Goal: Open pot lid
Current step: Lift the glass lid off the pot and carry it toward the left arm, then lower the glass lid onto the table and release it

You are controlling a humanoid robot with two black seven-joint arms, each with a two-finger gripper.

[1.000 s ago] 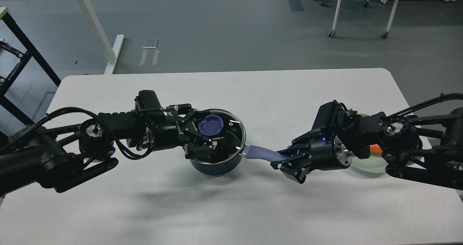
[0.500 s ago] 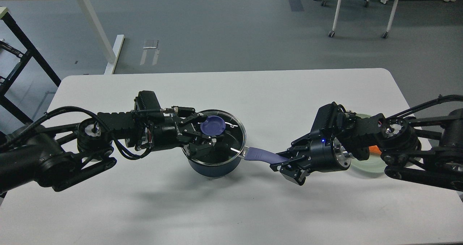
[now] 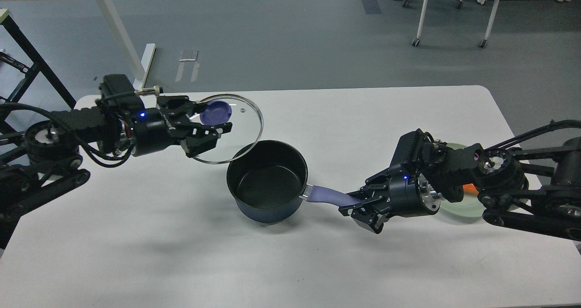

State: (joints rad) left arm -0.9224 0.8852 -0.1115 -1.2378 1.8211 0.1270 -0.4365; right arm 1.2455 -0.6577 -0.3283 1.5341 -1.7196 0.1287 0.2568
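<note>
The table (image 3: 290, 262) fills the lower two thirds of the frame, and the biggest change on it is ours: our left arm has swung from the centre up to the upper left, carrying the lid (image 3: 229, 128) with it. Half a second ago the lid sat on the pot (image 3: 268, 183); now it hangs clear above the table, up and to the left of the pot, with its near edge just overlapping the pot's far rim in the picture.

Our left gripper (image 3: 209, 125) is clamped on the purple knob (image 3: 216, 113), the lid hanging steeply tilted from it.

The pot stands uncovered at frame centre, its black inside showing, apparently empty. It has not shifted. Our right gripper (image 3: 361, 204) remains pinched on the end of the handle (image 3: 327, 195), at centre right, steadying it.

We judge the opening itself done; what is left, if anything, is to set the lid down on a free stretch of table.

As for writing, some white marks show on the left gripper's body, too small to read, and we can make out no lettering on the lid.
</note>
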